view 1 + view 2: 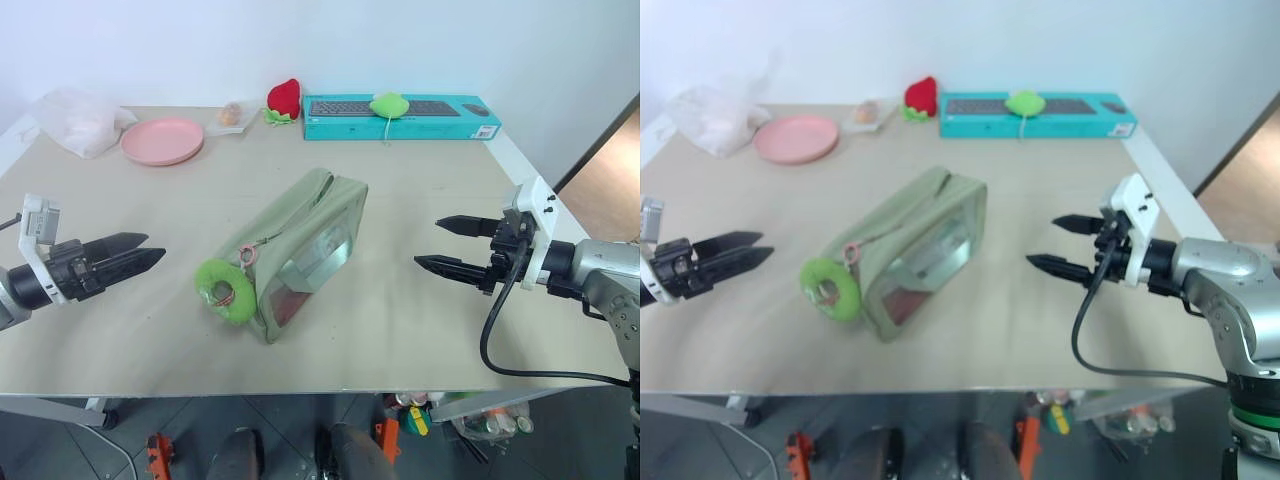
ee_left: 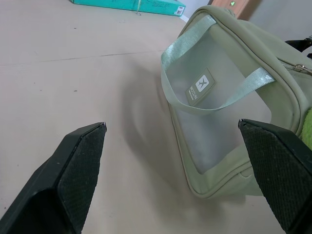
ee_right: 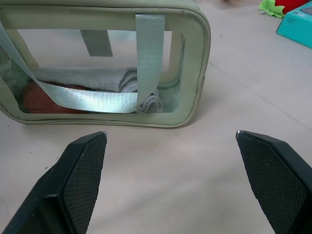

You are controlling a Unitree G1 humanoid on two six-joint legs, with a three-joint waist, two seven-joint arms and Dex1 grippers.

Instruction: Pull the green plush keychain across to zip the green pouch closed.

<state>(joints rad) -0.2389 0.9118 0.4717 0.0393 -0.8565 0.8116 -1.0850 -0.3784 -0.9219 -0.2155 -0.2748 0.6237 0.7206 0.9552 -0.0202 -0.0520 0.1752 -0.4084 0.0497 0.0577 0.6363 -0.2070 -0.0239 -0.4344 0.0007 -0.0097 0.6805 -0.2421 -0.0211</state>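
Observation:
The pale green pouch (image 1: 305, 250) lies slantwise in the middle of the table, clear side panels showing cloth inside. At its near end hangs the green plush keychain (image 1: 226, 291), a fuzzy lime ring on a small pink ring. My left gripper (image 1: 142, 254) hovers open to the left of the keychain, pointing toward it, a short gap away. My right gripper (image 1: 440, 245) is open to the right of the pouch and points at its clear panel (image 3: 102, 73). Neither touches anything.
Along the far edge sit a teal keyboard box (image 1: 400, 117) with a lime plush (image 1: 389, 104) on it, a red strawberry plush (image 1: 284, 98), a pink plate (image 1: 162, 139) and a clear plastic bag (image 1: 75, 121). The table's right edge (image 1: 525, 170) runs close behind my right arm.

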